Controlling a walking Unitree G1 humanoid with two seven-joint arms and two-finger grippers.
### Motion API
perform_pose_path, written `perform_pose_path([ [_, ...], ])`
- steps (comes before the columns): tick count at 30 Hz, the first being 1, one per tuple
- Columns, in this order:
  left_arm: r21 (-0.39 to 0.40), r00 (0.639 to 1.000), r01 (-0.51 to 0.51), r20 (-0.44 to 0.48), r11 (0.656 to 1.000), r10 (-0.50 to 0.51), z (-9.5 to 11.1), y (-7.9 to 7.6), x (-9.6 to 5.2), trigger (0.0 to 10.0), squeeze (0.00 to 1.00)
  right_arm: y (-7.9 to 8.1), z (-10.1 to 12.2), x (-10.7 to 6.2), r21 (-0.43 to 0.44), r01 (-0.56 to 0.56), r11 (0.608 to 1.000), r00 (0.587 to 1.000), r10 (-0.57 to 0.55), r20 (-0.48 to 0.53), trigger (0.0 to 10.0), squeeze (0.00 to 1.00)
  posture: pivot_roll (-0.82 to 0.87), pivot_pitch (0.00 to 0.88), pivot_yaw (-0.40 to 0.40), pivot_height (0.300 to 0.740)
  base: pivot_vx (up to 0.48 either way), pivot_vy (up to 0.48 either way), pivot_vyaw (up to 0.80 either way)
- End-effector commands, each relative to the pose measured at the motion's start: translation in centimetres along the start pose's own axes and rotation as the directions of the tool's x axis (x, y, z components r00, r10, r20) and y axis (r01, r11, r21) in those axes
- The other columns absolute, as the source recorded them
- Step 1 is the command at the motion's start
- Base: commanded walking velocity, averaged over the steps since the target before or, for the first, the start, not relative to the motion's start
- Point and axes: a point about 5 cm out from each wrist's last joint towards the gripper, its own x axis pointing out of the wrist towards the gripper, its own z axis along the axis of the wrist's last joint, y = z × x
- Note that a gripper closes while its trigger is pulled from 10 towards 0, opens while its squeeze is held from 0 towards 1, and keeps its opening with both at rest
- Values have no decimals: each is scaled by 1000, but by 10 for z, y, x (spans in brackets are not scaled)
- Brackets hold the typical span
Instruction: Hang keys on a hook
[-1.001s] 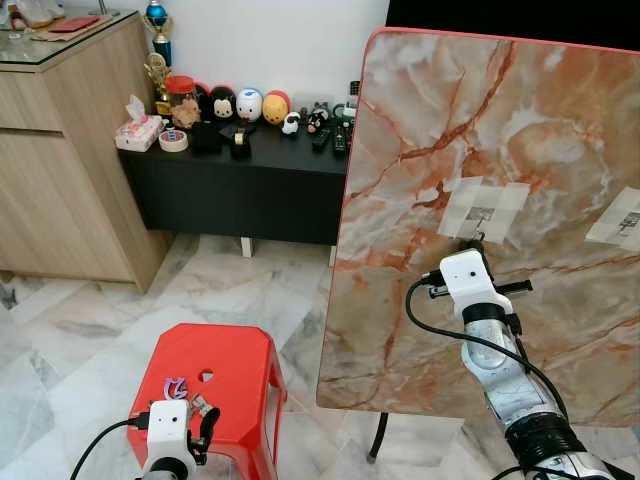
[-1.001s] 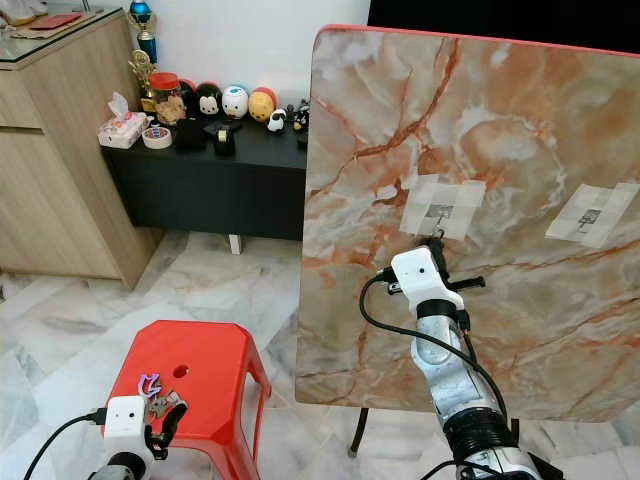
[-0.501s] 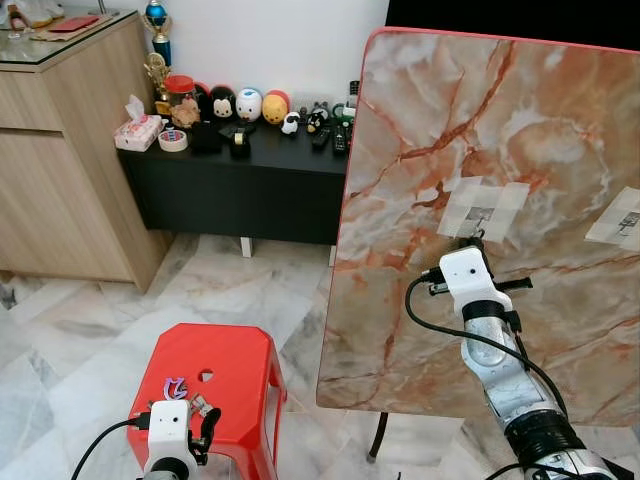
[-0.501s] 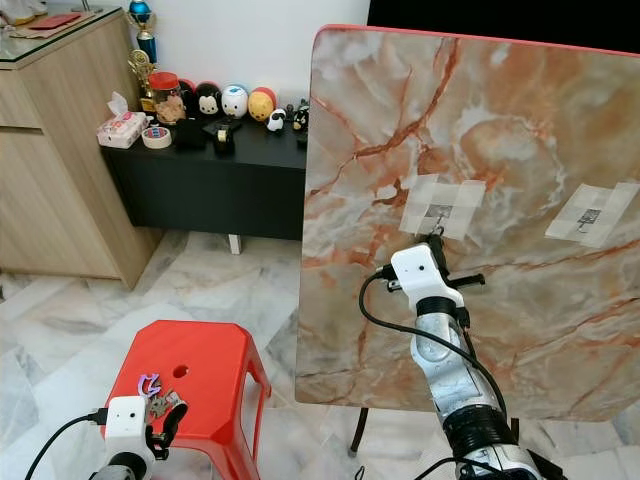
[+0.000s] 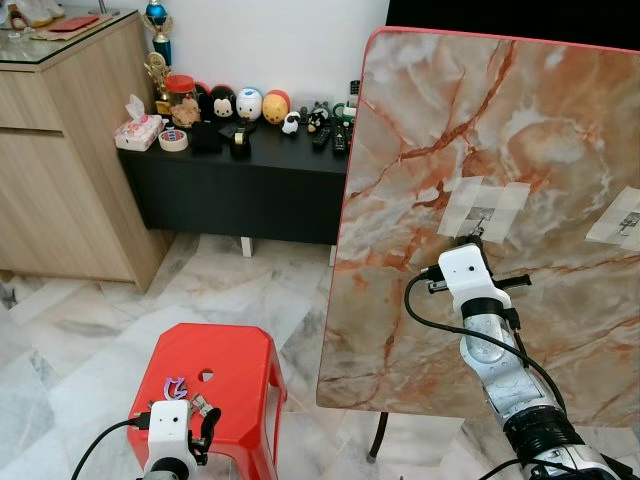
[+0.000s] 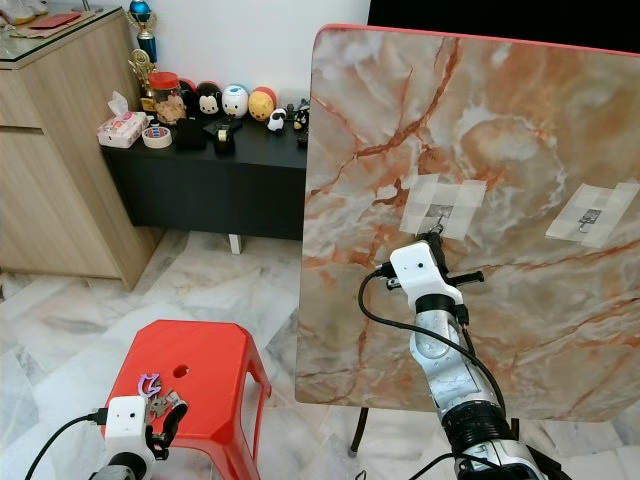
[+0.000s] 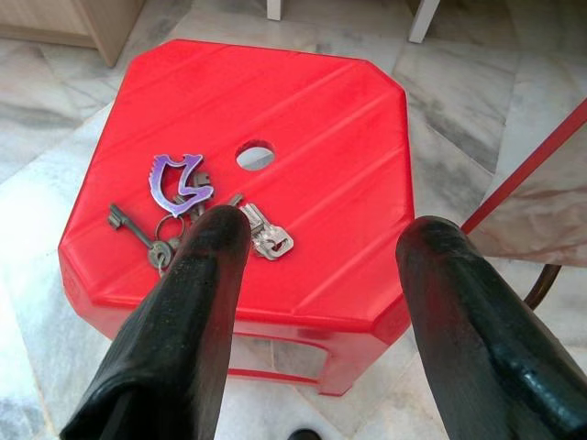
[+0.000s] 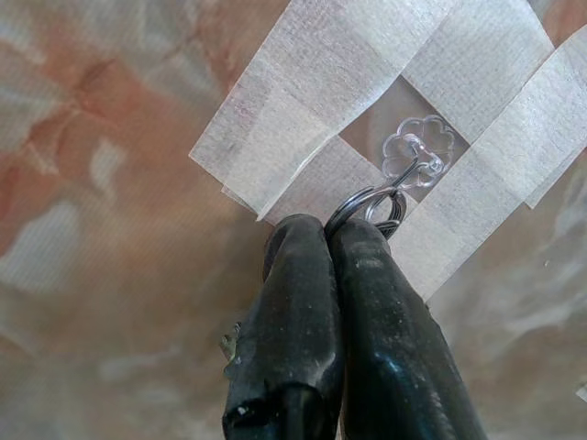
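Right wrist view, right gripper (image 8: 332, 240) jaws pinching metal key ring (image 8: 371, 203) on clear flower-shaped hook (image 8: 420, 154), left gripper (image 7: 321, 243) jaws spread.

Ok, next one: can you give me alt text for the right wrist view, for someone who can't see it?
The right gripper, its two black fingers pressed together, pinches a metal key ring at a small clear flower-shaped hook. The hook is fixed to an orange marbled board under strips of white tape.
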Motion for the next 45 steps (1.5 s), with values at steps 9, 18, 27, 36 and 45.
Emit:
perform_pose_path([
  [9,-1,1000,11,-14,1000,-11,-2,-3,0,10000,0,-2,-1,4,-7,-24,1000,999,24,-21,10000,0,31,0,-99,740,0,0,0],
  [18,0,1000,12,-15,1000,-12,-3,-3,-1,10000,0,1,-2,3,0,-44,999,999,44,-28,10000,0,29,0,-99,740,0,0,0],
  [27,-1,1000,12,-18,1000,-12,-4,-4,-1,10000,0,2,0,3,23,-57,998,998,57,-17,10000,1000,29,2,-100,740,0,0,0],
  [36,0,1000,11,-24,1000,-11,-5,-3,-2,10000,0,3,3,1,37,-59,998,998,59,8,10000,1000,28,2,-98,740,0,0,0],
  [45,-1,1000,16,-27,1000,-17,-6,-5,-2,10000,0,-2,7,-2,50,-35,998,998,32,59,10000,376,25,1,-98,740,0,0,0],
])
